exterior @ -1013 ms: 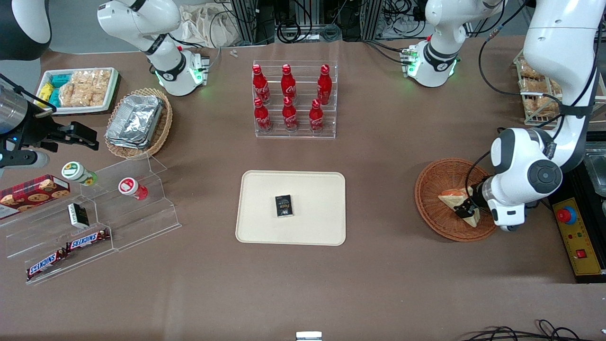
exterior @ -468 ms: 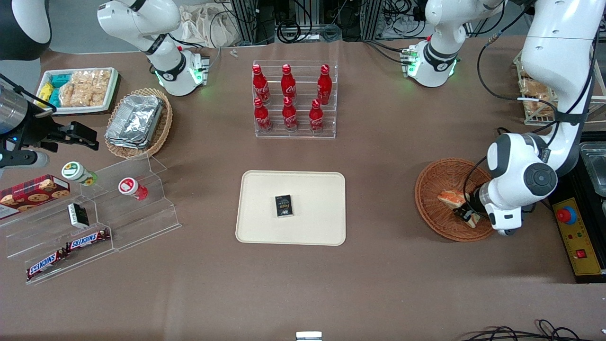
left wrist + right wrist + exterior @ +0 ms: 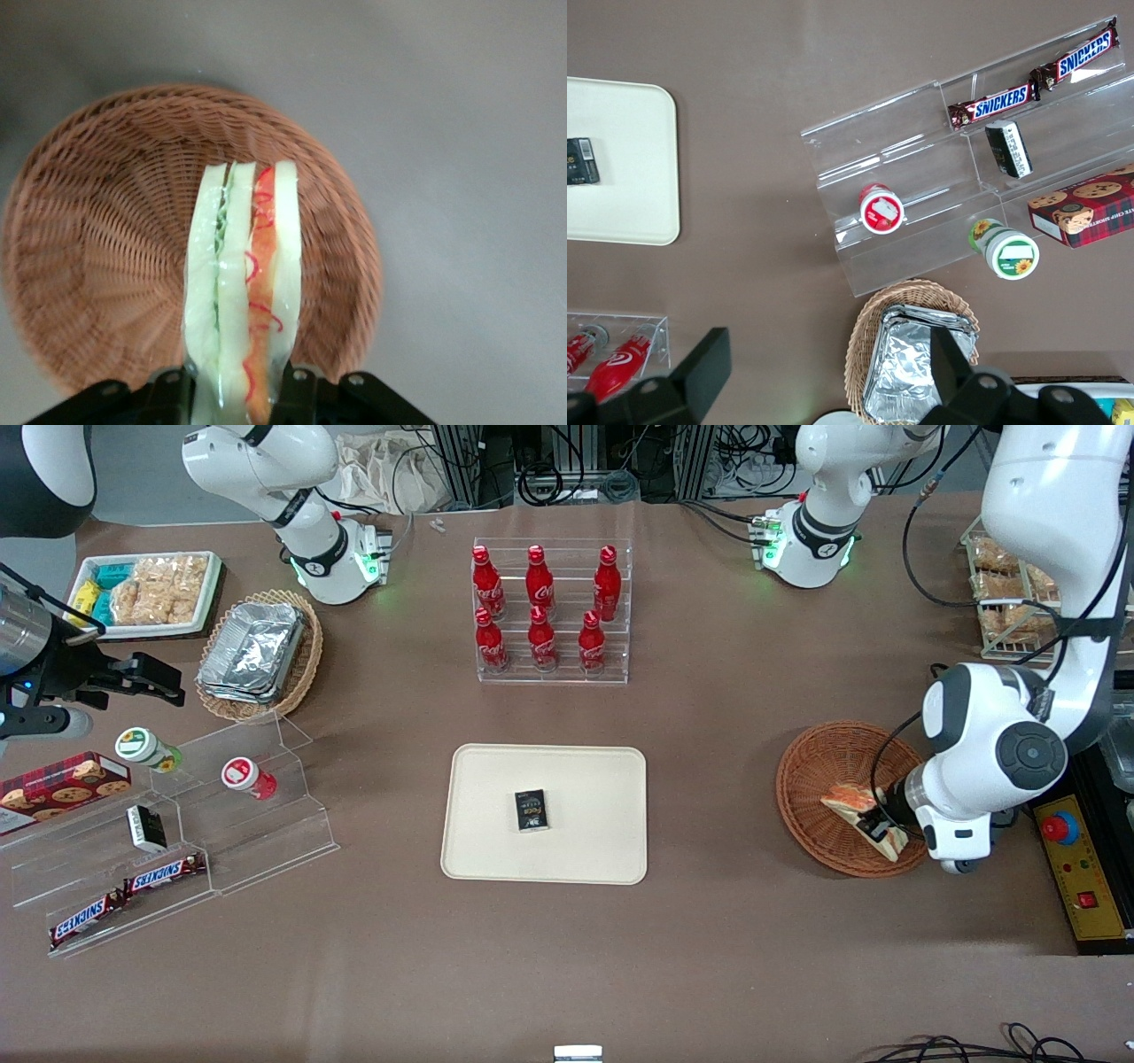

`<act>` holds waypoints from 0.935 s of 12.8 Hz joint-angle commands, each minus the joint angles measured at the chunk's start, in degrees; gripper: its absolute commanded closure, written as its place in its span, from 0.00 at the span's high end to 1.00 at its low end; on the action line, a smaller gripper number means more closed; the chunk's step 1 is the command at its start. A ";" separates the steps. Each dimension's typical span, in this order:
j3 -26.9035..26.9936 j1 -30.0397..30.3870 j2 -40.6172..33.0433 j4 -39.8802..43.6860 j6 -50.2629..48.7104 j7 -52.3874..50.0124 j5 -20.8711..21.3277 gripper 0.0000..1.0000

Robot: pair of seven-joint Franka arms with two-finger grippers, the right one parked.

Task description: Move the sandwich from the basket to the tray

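The sandwich (image 3: pixel 858 807) (image 3: pixel 244 292) is a pale wedge with orange-red and green filling along its cut edge. My left gripper (image 3: pixel 877 828) (image 3: pixel 236 394) is shut on it, one black finger on each bread face. The wedge hangs just above the reddish-brown wicker basket (image 3: pixel 819 779) (image 3: pixel 97 239), over the part of it nearest the working arm's end of the table. The cream tray (image 3: pixel 585 779) (image 3: pixel 629 159) lies at the table's middle, toward the parked arm from the basket. A small black box (image 3: pixel 531 810) rests on the tray.
A clear rack of red cola bottles (image 3: pixel 549 611) stands farther from the front camera than the tray. A red emergency button box (image 3: pixel 1067 850) sits beside the basket at the table's edge. A tan basket of foil containers (image 3: pixel 257 655) and clear snack shelves (image 3: pixel 177 833) lie toward the parked arm's end.
The gripper has closed on the sandwich and shifted slightly, drawing it a little toward the working arm's end of the basket. The wedge has tilted between frames.
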 commanded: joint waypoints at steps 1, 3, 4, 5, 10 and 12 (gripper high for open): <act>-5.91 -2.53 1.72 13.15 -14.03 -0.02 0.97 0.00; -6.72 -8.14 2.78 16.79 -14.52 4.35 0.97 0.00; -6.72 -10.78 3.92 18.10 -14.17 8.03 0.88 0.00; -6.72 -12.72 5.58 20.20 -14.25 9.64 0.79 0.00; -6.45 -24.76 14.45 21.19 -9.52 8.34 9.12 0.00; -6.45 -25.92 17.89 21.19 -6.35 7.72 11.07 0.00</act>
